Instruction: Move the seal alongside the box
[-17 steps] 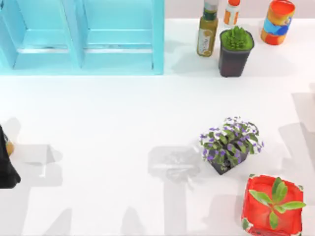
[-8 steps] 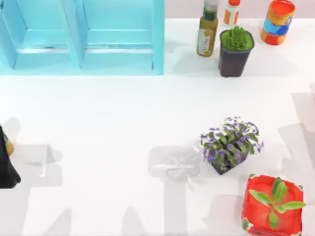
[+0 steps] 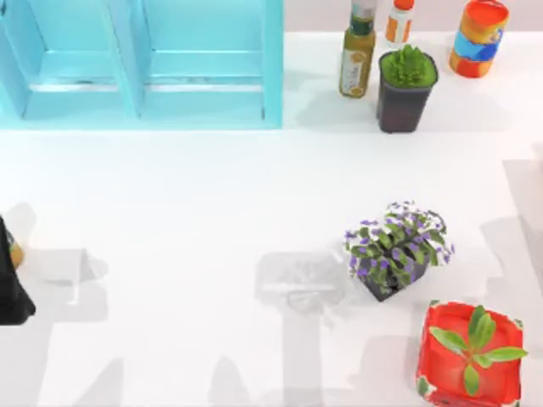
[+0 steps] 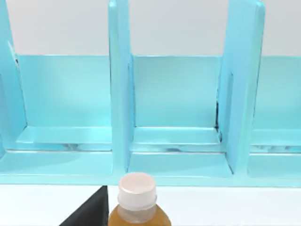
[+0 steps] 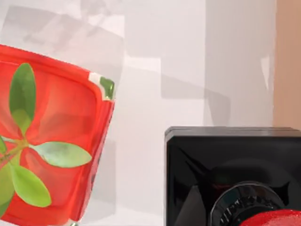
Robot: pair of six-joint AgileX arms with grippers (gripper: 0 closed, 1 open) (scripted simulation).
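Box [image 3: 468, 354]: red planter, green sprout, on counter [image 3: 212, 212] just beside purple-flower pot [image 3: 397, 248]; seal [image 5: 230, 176]: glossy black cube, red knob, near box, white counter strip between, apart; cyan shelf [image 3: 140, 64] well apart from box; pincer state, either arm: cannot tell.

No text, label, brand, number or sign can be read on anything: the bottles [image 3: 358, 51] and the striped can [image 3: 479, 37] at upper right carry no legible print.
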